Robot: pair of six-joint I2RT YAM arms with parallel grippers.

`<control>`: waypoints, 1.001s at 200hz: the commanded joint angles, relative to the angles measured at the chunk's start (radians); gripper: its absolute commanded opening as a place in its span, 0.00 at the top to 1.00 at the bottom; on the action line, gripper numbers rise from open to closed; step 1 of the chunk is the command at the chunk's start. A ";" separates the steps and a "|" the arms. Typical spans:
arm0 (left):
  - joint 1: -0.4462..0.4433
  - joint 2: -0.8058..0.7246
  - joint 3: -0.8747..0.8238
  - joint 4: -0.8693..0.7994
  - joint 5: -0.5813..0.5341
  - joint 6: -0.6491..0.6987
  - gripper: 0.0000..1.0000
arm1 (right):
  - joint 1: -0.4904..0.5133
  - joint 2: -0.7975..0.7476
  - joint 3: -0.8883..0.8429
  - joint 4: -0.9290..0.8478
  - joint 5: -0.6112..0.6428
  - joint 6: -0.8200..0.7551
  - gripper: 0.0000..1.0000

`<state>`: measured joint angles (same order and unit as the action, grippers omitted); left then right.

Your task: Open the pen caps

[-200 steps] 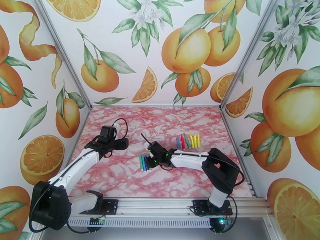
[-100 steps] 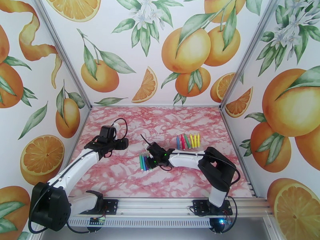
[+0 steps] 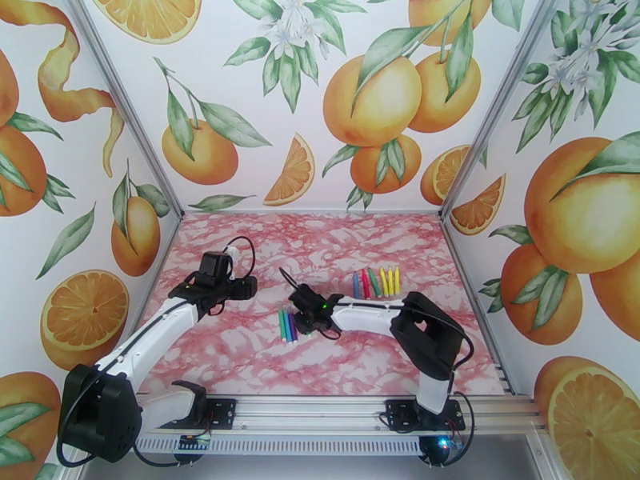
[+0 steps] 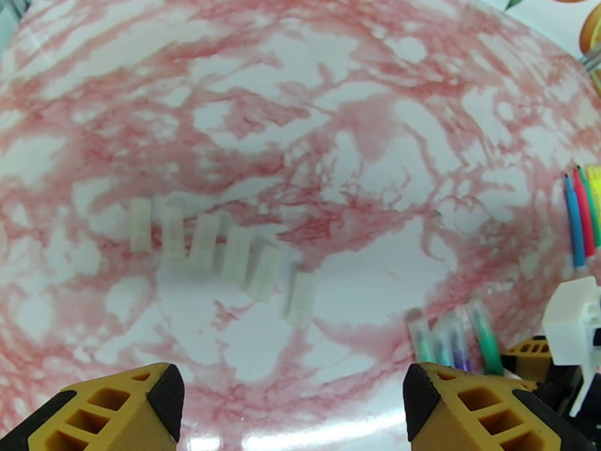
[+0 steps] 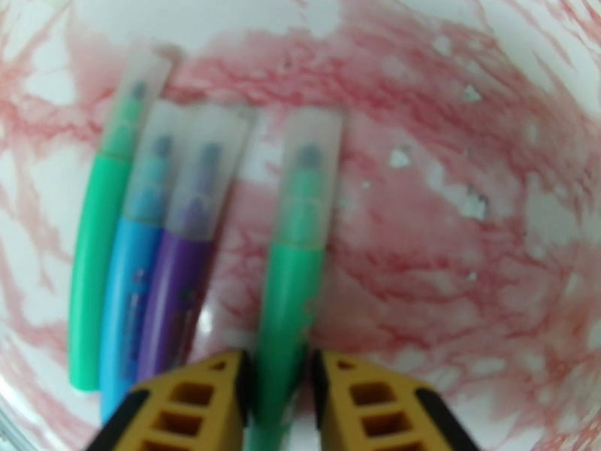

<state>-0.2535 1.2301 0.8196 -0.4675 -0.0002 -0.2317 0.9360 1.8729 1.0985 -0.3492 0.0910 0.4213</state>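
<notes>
The right gripper [image 5: 282, 370] is clamped narrow on a green marker's [image 5: 289, 287] barrel, its frosted pen cap [image 5: 309, 155] on. Just beside lie 3 capped markers [image 5: 143, 242], green, blue, purple; the blue one's print is too blurred to read. The left gripper [image 4: 289, 400] hangs wide above 6 loose caps [image 4: 237, 255] on the marbled table [image 4: 338, 107].

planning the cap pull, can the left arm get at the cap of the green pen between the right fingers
Probably yes. The left gripper is open, with bare table between it and the pens. The right gripper pinches the green pen by its barrel, leaving its cap free.
</notes>
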 commanded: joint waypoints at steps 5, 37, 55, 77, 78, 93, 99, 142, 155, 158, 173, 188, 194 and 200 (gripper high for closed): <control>0.008 -0.014 -0.007 0.033 0.009 -0.001 0.19 | 0.011 0.040 0.029 -0.034 0.032 -0.003 0.69; 0.008 -0.018 -0.008 0.036 0.006 -0.004 0.19 | 0.011 0.057 0.045 -0.048 0.040 -0.001 0.70; 0.008 -0.014 -0.013 0.048 0.011 -0.006 0.19 | 0.011 0.065 0.045 -0.050 0.043 0.005 0.71; 0.008 -0.002 -0.015 0.056 0.027 -0.012 0.19 | 0.011 0.061 0.034 -0.041 0.046 0.015 0.73; 0.007 -0.001 -0.016 0.056 0.028 -0.012 0.19 | 0.011 0.060 0.033 -0.040 0.046 0.014 0.73; 0.008 -0.001 -0.020 0.064 0.044 -0.012 0.19 | 0.011 0.050 0.020 -0.030 0.053 0.020 0.75; 0.008 0.000 -0.021 0.068 0.055 -0.010 0.19 | 0.011 0.044 0.013 -0.022 0.055 0.020 0.76; 0.008 0.014 -0.016 0.087 0.156 0.012 0.20 | 0.008 -0.043 -0.082 0.117 0.055 0.008 0.79; 0.007 0.013 -0.019 0.097 0.180 0.010 0.20 | 0.006 -0.071 -0.104 0.150 0.055 0.003 0.80; 0.007 0.011 -0.020 0.101 0.186 0.009 0.20 | 0.006 -0.079 -0.110 0.159 0.056 0.001 0.80; 0.006 0.009 -0.025 0.122 0.230 0.002 0.20 | 0.002 -0.115 -0.137 0.194 0.061 -0.005 0.80; 0.005 0.012 -0.030 0.147 0.281 -0.005 0.20 | -0.003 -0.146 -0.159 0.229 0.068 -0.010 0.81; 0.005 0.015 -0.029 0.157 0.301 -0.009 0.20 | -0.006 -0.158 -0.167 0.242 0.071 -0.010 0.81; 0.003 0.018 -0.028 0.165 0.319 -0.012 0.20 | -0.008 -0.166 -0.171 0.252 0.070 -0.010 0.81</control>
<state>-0.2497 1.2407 0.8036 -0.3752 0.2085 -0.2325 0.9398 1.7729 0.9539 -0.2001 0.1314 0.4248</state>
